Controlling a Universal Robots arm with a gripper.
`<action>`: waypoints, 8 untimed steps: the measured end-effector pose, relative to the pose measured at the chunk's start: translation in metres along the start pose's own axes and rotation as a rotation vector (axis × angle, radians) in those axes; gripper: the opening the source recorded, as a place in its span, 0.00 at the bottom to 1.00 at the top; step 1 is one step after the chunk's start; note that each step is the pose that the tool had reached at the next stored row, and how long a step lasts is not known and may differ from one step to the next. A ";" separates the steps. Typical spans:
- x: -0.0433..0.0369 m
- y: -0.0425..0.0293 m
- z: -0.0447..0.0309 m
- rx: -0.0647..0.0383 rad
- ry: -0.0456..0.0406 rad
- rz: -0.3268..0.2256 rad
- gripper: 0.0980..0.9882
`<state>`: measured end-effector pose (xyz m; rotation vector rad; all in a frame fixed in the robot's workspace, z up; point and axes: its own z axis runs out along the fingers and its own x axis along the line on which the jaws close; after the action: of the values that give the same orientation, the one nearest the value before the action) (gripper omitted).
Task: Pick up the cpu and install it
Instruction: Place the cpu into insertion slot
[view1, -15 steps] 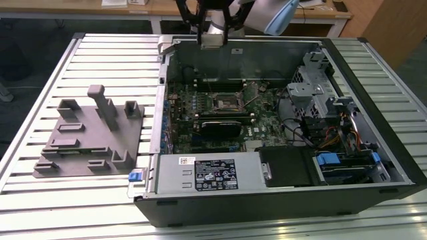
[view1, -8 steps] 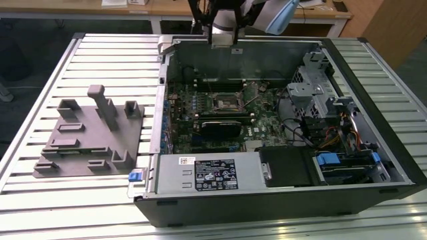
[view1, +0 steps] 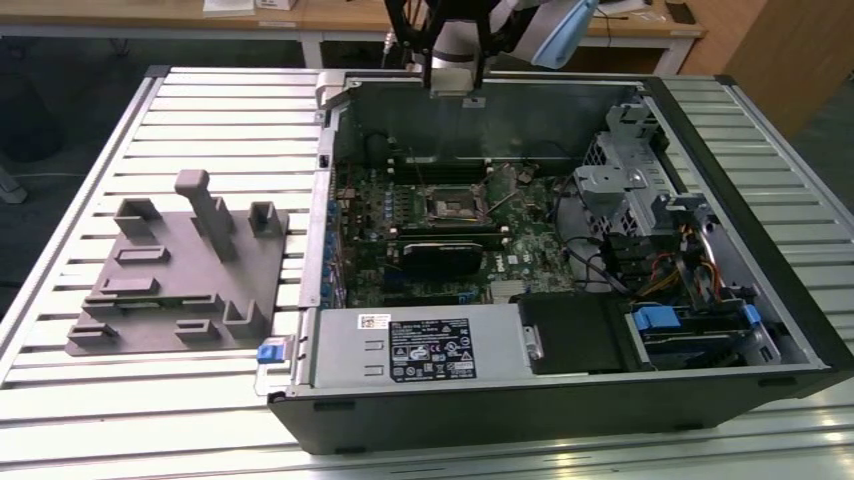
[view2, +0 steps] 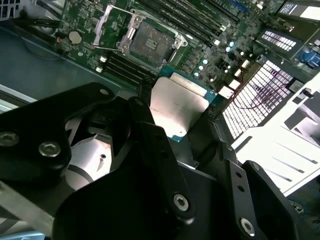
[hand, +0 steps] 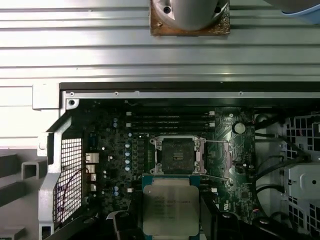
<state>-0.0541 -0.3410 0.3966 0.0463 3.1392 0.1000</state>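
The cpu (view2: 177, 105) is a flat square chip with a silvery top and a thin green edge, held between my gripper's black fingers (view2: 150, 130) in both wrist views. My gripper (view1: 451, 85) hangs high over the rear wall of the open computer case (view1: 747, 330), shut on the cpu (hand: 170, 202). Below it, the motherboard's square metal-framed socket (view1: 450, 207) lies open with its bare contact field showing (hand: 177, 152). The socket (view2: 145, 40) sits well beneath the chip, with no contact between them.
A grey moulded fixture (view1: 187, 270) stands on the slatted metal table (view1: 134, 400) at the exterior view's left. Inside the case are a black block (view1: 438, 257) near the socket, memory slots (hand: 170, 122), a labelled power supply (view1: 420, 345), and drive cages with cables (view1: 654, 210).
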 end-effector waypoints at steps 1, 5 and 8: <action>-0.0001 0.0000 0.0000 0.000 0.0000 0.000 0.50; -0.0003 0.0000 0.0001 0.000 -0.0003 0.004 0.50; -0.0003 0.0000 0.0002 0.000 -0.0009 0.015 0.50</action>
<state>-0.0538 -0.3410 0.3964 0.0691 3.1384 0.0997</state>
